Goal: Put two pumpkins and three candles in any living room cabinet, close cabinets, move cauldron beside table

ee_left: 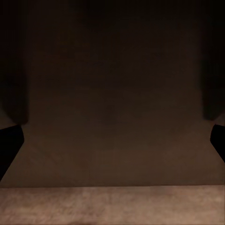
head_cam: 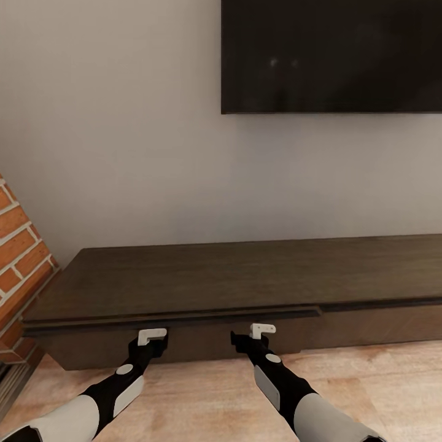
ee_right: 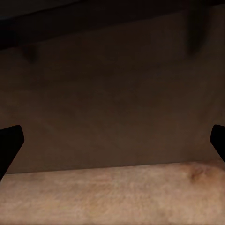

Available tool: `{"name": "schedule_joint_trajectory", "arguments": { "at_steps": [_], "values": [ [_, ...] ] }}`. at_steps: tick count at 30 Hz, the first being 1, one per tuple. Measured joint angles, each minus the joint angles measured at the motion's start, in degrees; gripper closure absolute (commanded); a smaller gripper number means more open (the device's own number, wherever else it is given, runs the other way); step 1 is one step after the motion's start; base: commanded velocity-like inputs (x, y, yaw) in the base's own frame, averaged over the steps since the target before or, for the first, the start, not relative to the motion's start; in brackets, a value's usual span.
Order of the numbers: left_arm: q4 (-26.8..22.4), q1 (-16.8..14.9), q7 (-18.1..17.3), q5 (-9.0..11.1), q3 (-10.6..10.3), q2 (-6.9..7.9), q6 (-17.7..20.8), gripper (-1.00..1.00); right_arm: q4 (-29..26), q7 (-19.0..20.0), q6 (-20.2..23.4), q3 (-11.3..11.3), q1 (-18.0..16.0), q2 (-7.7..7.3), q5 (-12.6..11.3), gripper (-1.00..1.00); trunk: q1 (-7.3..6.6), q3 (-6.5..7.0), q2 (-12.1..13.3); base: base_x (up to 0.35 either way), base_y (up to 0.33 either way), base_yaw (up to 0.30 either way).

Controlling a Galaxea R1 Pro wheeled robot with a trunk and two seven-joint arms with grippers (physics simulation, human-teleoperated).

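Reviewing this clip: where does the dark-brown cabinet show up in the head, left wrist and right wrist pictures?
Head view: the cabinet runs along the wall under the TV, both grippers at its front.
Left wrist view: the cabinet front spans most of the picture, floor beneath.
Right wrist view: the cabinet front takes the upper part, floor beneath.
Shared landmark: the seam where the cabinet front meets the light wood floor.

one cabinet [head_cam: 245, 276], one television [head_cam: 331, 55], two grippers

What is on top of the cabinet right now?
Nothing can be seen on the cabinet top; it looks bare, with the TV on the wall above. Its fronts look shut, so the inside is hidden. Both hands sit low at its front.
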Motion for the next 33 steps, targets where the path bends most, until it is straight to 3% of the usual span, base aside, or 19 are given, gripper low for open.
{"name": "schedule_joint_trajectory", "arguments": {
  "at_steps": [22,33],
  "values": [
    [-0.03,0.01,0.05,-0.11,-0.07,0.0,0.02,-1.0,0.02,0.0,0.0,0.0,0.0,0.0,-0.03,-1.0,0.01,0.0,0.0,0.016,0.0,0.0],
    [-0.03,-0.01,0.04,-0.19,-0.07,-0.03,0.02,-1.0,0.02,0.0,0.0,0.0,0.0,0.0,-0.04,-1.0,0.04,0.0,0.0,-0.279,0.0,0.0]
  ]
}}
